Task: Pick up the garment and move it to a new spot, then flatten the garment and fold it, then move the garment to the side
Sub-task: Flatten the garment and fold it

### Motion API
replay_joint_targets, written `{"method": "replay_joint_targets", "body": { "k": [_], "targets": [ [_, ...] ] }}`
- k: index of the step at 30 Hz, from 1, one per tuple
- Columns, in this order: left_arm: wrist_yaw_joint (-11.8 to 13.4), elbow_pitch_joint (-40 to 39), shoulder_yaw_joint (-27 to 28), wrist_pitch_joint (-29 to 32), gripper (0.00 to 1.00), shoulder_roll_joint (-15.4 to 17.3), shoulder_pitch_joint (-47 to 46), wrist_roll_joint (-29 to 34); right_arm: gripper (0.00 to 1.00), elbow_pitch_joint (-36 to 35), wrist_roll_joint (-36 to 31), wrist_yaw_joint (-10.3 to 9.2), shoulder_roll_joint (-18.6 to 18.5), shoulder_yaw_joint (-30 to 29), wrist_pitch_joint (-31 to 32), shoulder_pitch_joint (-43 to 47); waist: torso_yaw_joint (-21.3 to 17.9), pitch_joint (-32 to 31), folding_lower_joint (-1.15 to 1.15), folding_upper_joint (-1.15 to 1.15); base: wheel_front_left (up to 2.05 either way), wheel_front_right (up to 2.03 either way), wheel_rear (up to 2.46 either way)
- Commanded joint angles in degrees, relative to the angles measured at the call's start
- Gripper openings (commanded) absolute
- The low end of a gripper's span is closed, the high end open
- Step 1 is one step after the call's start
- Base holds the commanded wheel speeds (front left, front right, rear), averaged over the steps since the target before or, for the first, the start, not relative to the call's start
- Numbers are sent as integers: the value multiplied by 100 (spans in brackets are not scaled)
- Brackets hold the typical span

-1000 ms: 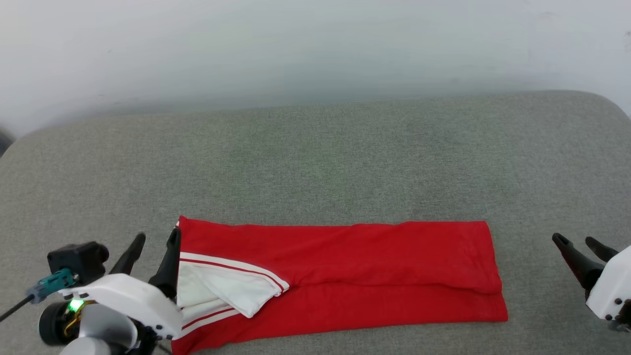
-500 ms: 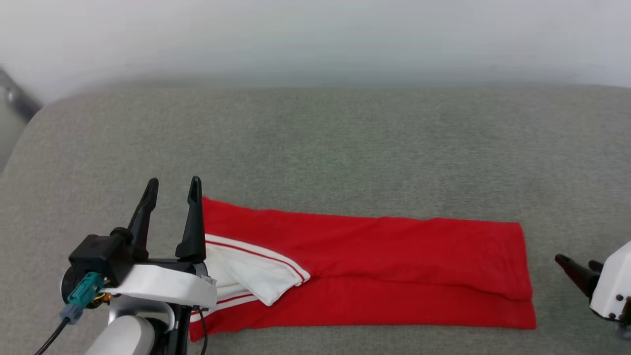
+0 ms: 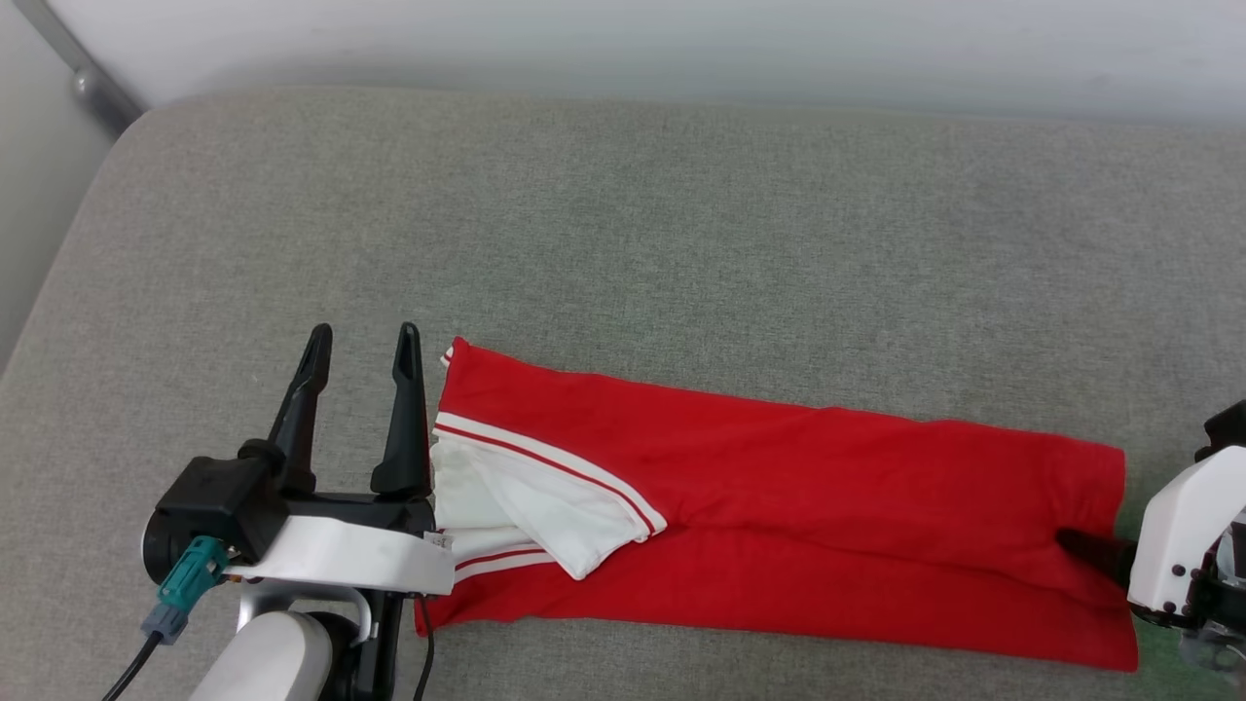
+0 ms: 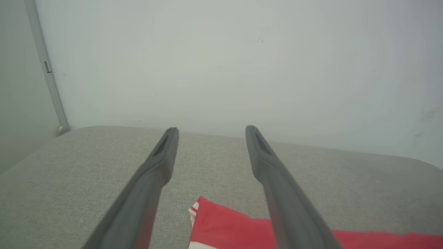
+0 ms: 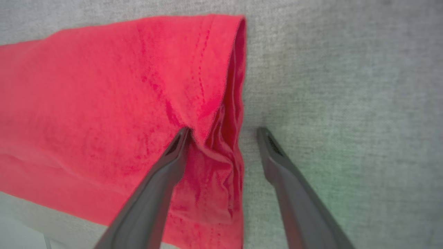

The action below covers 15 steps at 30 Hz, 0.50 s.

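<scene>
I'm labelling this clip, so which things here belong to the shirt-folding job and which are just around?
Job: garment, folded into a long strip; left tool, open beside its sleeve end; right tool, open across its hem end.
Just around: grey padded surface; pale wall; grey pipe in the corner.

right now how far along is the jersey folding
Done: the red jersey lies folded into a long strip on the grey cushion, white sleeve on top. In hand: the open right gripper straddles its hem end; the open left gripper stands beside the sleeve end. Left: the crosswise fold, then moving it aside.
</scene>
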Motion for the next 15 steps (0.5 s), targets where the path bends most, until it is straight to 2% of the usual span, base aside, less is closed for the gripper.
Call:
{"method": "replay_joint_targets", "body": {
  "k": [1, 2, 3, 15],
  "targets": [
    [-39, 12, 36, -36, 100, -38, -38, 53, 94, 397, 36, -10, 215, 143, 163, 211, 26, 38, 0, 0, 0, 0, 0],
    [-45, 13, 57, -37, 100, -41, -27, 70, 34, 423, 54, -10, 236, 180, 165, 192, 15, 41, 0, 0, 0, 0, 0],
    [-47, 20, 70, -37, 100, -38, -8, 80, 0, 429, 107, -10, 232, 210, 172, 152, -2, 35, 0, 0, 0, 0, 0],
    [29, 141, 103, 42, 100, 100, 135, 220, 0, -301, 358, -8, -163, 599, -38, -282, -328, -315, 0, 0, 0, 0, 0]
  ]
}}
